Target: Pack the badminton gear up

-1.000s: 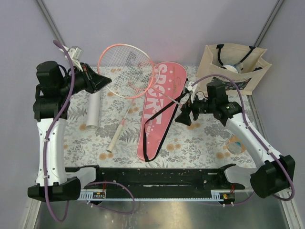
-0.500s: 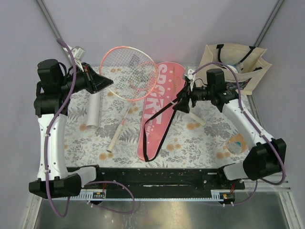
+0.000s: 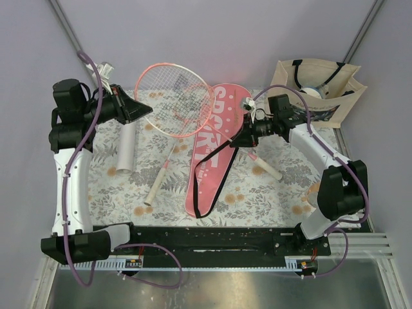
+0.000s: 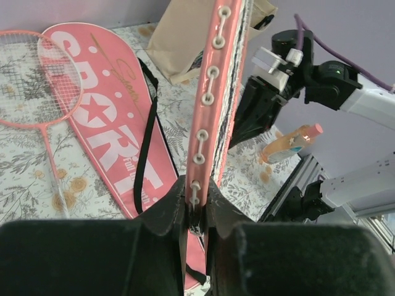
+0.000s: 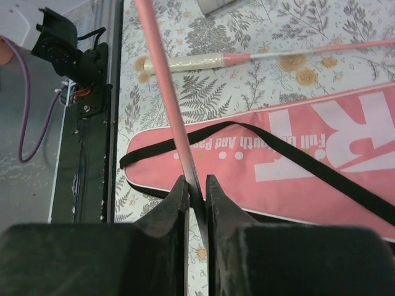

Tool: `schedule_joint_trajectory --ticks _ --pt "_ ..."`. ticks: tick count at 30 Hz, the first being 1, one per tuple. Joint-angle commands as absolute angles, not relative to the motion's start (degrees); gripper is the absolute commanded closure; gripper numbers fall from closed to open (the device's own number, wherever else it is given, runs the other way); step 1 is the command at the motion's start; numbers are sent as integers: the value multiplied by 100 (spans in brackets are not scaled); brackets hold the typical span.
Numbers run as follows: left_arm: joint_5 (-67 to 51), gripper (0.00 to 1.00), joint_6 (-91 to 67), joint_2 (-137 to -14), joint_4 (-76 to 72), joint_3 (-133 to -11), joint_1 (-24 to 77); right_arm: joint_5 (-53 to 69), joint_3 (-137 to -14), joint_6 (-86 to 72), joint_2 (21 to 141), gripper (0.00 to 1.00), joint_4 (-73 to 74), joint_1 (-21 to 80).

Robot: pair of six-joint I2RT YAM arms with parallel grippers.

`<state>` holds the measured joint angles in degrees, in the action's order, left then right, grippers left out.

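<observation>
One racket (image 4: pixel 211 77) is being gripped in two places: its frame is being clamped edge-on by the closed left gripper (image 4: pixel 196 191), and its shaft is being pinched in the closed right gripper (image 5: pixel 196 185). Under the shaft, at frame centre, the cover (image 3: pixel 209 161) is lying flat, with the second racket (image 3: pixel 156 180) and the tube (image 3: pixel 127 148) lying to its left. The tote (image 3: pixel 315 90) is standing at upper right
</observation>
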<state>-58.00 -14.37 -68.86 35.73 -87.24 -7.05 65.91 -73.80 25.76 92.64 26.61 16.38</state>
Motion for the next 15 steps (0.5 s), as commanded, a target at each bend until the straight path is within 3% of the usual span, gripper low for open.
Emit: schedule_joint_trajectory --ticks 1,5,8,12,15 --pt "-5617 86 -2020 -6873 2471 -8491 -879 7014 -7594 2190 9009 100 2462 1626" --pt "-5422 44 -3354 -6926 1251 -7885 -896 7032 -7226 489 8720 100 1068 1635" --pt "-5240 15 -3578 -6935 878 -7612 -896 6794 -6594 -1368 8377 100 -821 1617" --pt "-4450 5 -2963 -6882 1799 -7664 -888 6251 -5874 -2623 7903 100 -2385 1626" --pt "-4096 4 -2751 -6759 2118 -7455 -896 5452 -5450 -3224 7490 100 -2698 1626"
